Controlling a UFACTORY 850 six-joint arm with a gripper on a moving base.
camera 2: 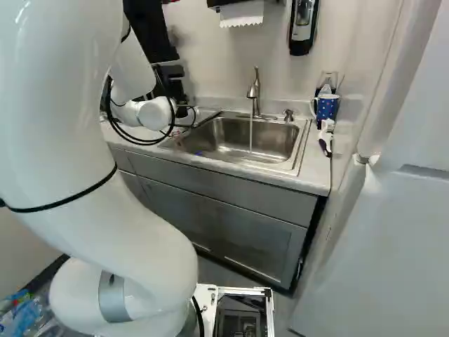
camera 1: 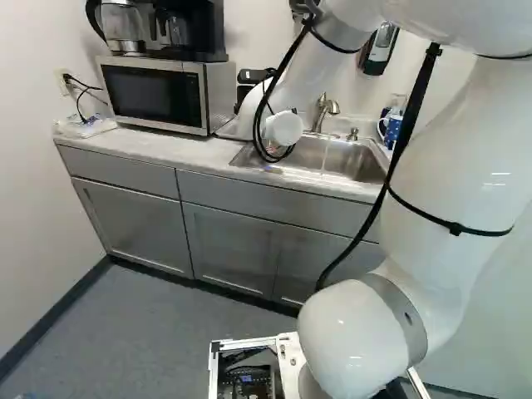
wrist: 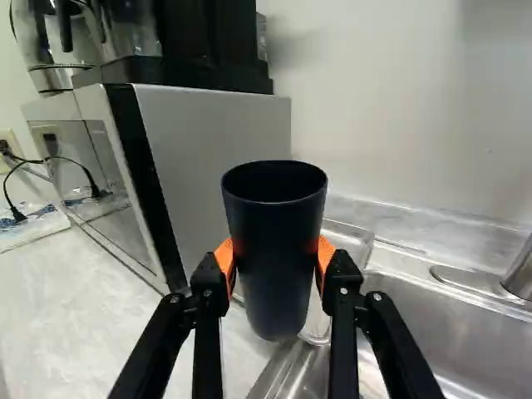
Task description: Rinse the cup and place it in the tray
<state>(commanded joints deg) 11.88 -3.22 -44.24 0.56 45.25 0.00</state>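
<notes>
Wrist view: gripper [camera 1: 256,76] has the dark cup [wrist: 276,249], one finger each side, orange pads [wrist: 225,259] on its walls, so fingers are held apart approx one cup width. Cup is upright, mouth up, base poking below the pads. Can't tell if base touches anything. Clear container [wrist: 352,238] is just past the cup, partly hidden by it & the finger on the sink side. Ridged metal piece [wrist: 289,372] shows btwn the fingers, under the cup in view.

Microwave [wrist: 212,158] is ahead & to one side of the gripper, w/ countertop [wrist: 66,316] on that same side. Sink [camera 2: 231,140] & faucet [camera 2: 255,91] are off the other side. Base views: water [camera 2: 251,133] running from faucet into sink, well to the side of the gripper, not on the cup.
</notes>
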